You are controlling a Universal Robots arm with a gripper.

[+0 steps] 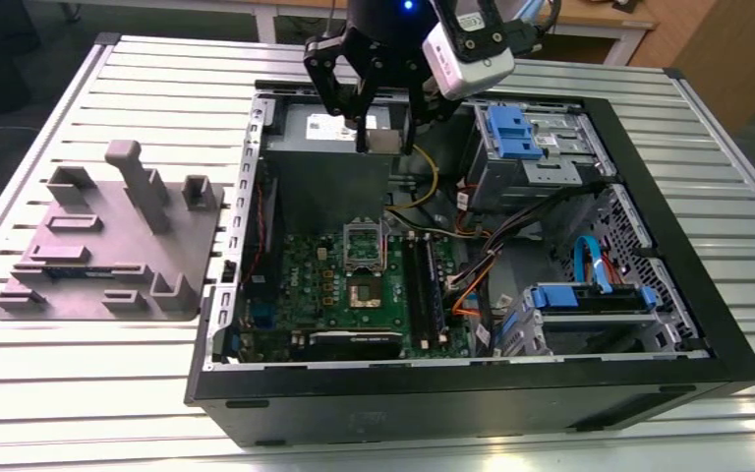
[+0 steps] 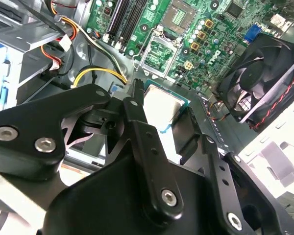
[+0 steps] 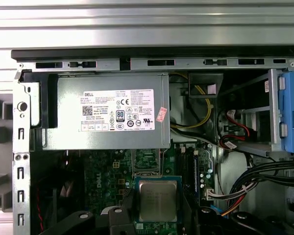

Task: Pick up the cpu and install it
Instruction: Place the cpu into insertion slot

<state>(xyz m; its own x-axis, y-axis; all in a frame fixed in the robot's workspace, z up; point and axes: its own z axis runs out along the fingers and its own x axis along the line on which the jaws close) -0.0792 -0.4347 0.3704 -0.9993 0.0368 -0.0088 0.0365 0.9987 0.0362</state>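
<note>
The cpu (image 1: 380, 140) is a small square chip with a silver-grey top. It hangs in the air above the open computer case (image 1: 692, 364), near the case's far wall. My gripper (image 1: 380, 138) is shut on it, a black finger on either side. In both wrist views the cpu (image 3: 158, 199) (image 2: 162, 104) sits between the black fingers (image 2: 137, 127). Some way below it on the green motherboard (image 1: 325, 295), the socket (image 1: 363, 286) lies uncovered, with its metal frame (image 1: 362, 243) swung up. The second wrist view shows the same socket (image 2: 183, 13) and raised frame (image 2: 159, 55).
A grey power supply (image 3: 112, 117) with a white label fills the case's far corner beside the gripper. Blue drive bays (image 1: 522, 133) and bundled cables (image 1: 483, 265) crowd the exterior view's right. A black fan (image 2: 264, 78) sits by the board. A grey fixture block (image 1: 102, 246) stands on the slatted table.
</note>
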